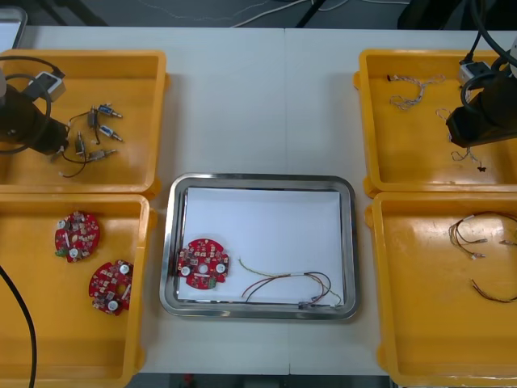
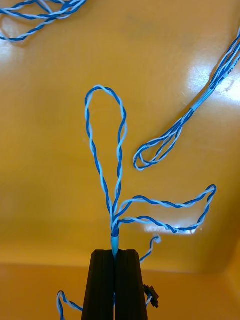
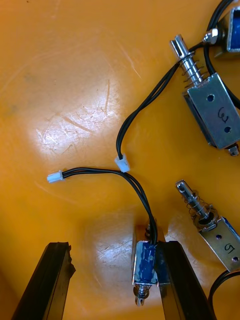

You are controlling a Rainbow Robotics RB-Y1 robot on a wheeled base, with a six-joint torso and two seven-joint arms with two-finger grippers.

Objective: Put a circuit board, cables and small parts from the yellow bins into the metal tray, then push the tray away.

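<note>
At the far left of the table, the left gripper (image 3: 114, 250) is down in the far left bin (image 1: 85, 55), among the small metal parts (image 1: 97, 133). Its fingers are spread apart and released. One metal part (image 3: 145, 262) lies between them on the bin floor, touching the inner side of one finger (image 3: 175, 280) and well apart from the other, and its black cable (image 3: 135, 185) runs away from the fingers to a white plug. In the near left bin (image 1: 48, 323) lie two circuit boards, one (image 1: 77, 234) toward its far end and another (image 1: 111, 284) just beside it. The metal tray (image 1: 258, 179) sits in the middle of the table, white inside. It holds a round red board (image 1: 202, 263) in its near left corner and a red and yellow cable (image 1: 291, 284) along its near side. The right gripper (image 2: 115, 255) is over the far right bin (image 1: 388, 162), clenched on a blue and white cable (image 2: 105, 150) whose loops hang above the bin floor, with other such cables (image 2: 175, 135) near it. More red and yellow cables (image 1: 481, 234) lie in the near right bin (image 1: 420, 307).
</note>
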